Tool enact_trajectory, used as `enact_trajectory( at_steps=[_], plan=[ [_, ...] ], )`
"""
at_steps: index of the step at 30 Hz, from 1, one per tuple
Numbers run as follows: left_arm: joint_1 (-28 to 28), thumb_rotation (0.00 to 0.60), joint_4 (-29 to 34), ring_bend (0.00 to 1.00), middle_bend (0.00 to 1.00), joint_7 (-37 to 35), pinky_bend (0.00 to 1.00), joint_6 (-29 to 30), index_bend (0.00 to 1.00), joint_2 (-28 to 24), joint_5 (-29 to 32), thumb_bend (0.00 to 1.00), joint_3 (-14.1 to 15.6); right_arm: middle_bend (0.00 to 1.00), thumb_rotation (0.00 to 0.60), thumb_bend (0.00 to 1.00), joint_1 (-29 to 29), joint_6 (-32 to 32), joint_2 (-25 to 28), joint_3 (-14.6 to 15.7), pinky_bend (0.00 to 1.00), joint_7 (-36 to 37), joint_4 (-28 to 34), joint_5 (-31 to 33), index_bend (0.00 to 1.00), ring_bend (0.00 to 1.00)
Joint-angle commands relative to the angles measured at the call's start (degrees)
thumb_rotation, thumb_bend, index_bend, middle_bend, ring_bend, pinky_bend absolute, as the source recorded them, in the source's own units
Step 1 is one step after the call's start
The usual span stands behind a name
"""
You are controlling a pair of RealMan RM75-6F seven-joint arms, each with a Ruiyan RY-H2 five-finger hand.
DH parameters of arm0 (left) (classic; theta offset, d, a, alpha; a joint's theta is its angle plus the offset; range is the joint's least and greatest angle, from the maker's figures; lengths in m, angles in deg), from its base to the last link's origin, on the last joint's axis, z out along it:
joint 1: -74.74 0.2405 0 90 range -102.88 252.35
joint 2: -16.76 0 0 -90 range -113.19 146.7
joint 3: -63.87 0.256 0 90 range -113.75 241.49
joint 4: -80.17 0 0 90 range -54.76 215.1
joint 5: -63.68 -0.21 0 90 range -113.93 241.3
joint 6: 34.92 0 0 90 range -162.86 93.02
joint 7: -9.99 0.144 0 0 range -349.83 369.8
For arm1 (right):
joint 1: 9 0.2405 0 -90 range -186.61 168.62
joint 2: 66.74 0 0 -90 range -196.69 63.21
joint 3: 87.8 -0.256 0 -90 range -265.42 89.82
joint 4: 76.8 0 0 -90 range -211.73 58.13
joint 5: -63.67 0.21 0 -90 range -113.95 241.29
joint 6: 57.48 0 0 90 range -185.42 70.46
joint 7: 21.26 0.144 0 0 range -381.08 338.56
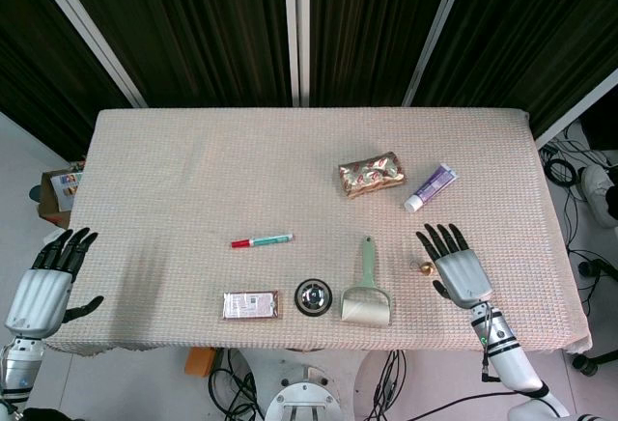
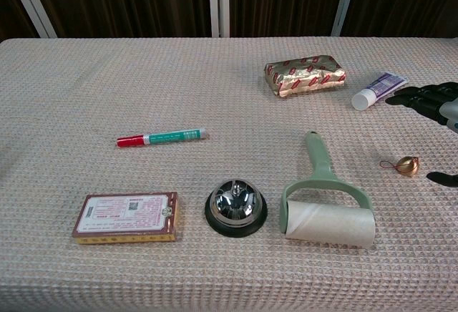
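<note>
While the right hand (image 1: 462, 271) hovers, fingers spread and empty, just beside the small bell (image 1: 424, 267), the left hand (image 1: 43, 286) hangs open, empty, well left of it, off the bench (image 1: 193, 170).

Bright, even light; soft, faint shadows.
</note>
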Motion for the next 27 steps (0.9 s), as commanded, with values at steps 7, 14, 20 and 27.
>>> enact_trajectory(
  at_steps=[7,14,20,27],
  plan=[
    [0.1,0.600,-0.1,0.04,0.07,0.1,0.16,-0.1,0.08,0.1,-0.1,0.11,0.1,0.00,0.600,0.13,0.4,-0.1,-0.1,0.7,0.00,-0.1,-0.1,0.7,0.00,0.00],
    [0.0,0.600,0.2,0.04,0.07,0.1,0.16,0.1,0.08,-0.1,-0.2,0.11,0.0,0.00,0.600,0.14,0.9,0.4,-0.2,1.1,0.00,1.6,-1.0,0.0,0.00,0.00],
    [-0.1,0.600,0.1,0.04,0.07,-0.1,0.16,-0.2,0.08,-0.1,0.1,0.11,-0.1,0.00,0.600,0.18,1.0,2.3,-1.8,1.2,0.00,3.0,-3.3,-1.2,0.12,0.00],
    [-0.2,0.600,-0.9,0.04,0.07,-0.5,0.16,-0.9,0.08,0.5,0.4,0.11,0.1,0.00,0.600,0.18,0.9,3.1,-4.4,1.3,0.00,2.1,-6.3,-0.9,0.36,0.00]
  ],
)
